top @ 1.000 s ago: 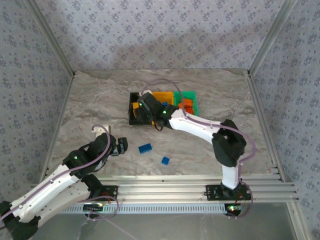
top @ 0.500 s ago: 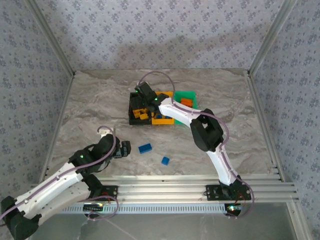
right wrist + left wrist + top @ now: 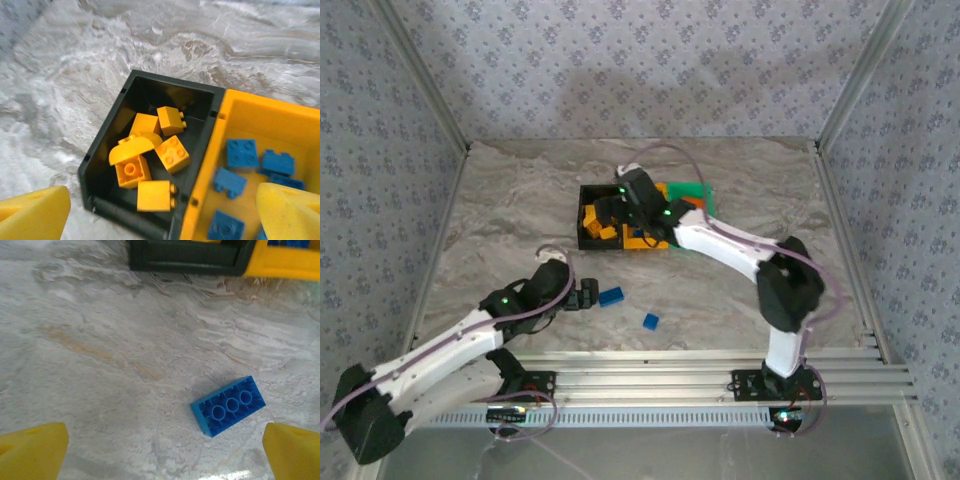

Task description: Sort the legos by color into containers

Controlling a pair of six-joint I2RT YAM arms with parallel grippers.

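A blue lego (image 3: 228,405) lies upside down on the table, just ahead and right of my open left gripper (image 3: 165,460); in the top view that lego (image 3: 611,296) sits right beside the left gripper (image 3: 588,294). A smaller blue lego (image 3: 650,321) lies nearer the front. My right gripper (image 3: 162,220) hangs open and empty over the containers. The black bin (image 3: 100,165) holds several yellow-orange legos (image 3: 171,153). The yellow-orange bin (image 3: 240,115) holds several blue legos (image 3: 242,152). My right arm partly hides the green bin (image 3: 692,190).
The three bins stand in a row at the table's middle back (image 3: 582,225). Patterned walls and metal frame posts (image 3: 440,130) close in the marble table. The aluminium rail (image 3: 650,375) with both arm bases runs along the near edge.
My left arm has reached forward and to the right, bringing its gripper up beside the larger blue lego. My right gripper has shifted over the bins, uncovering more of the black bin's contents.
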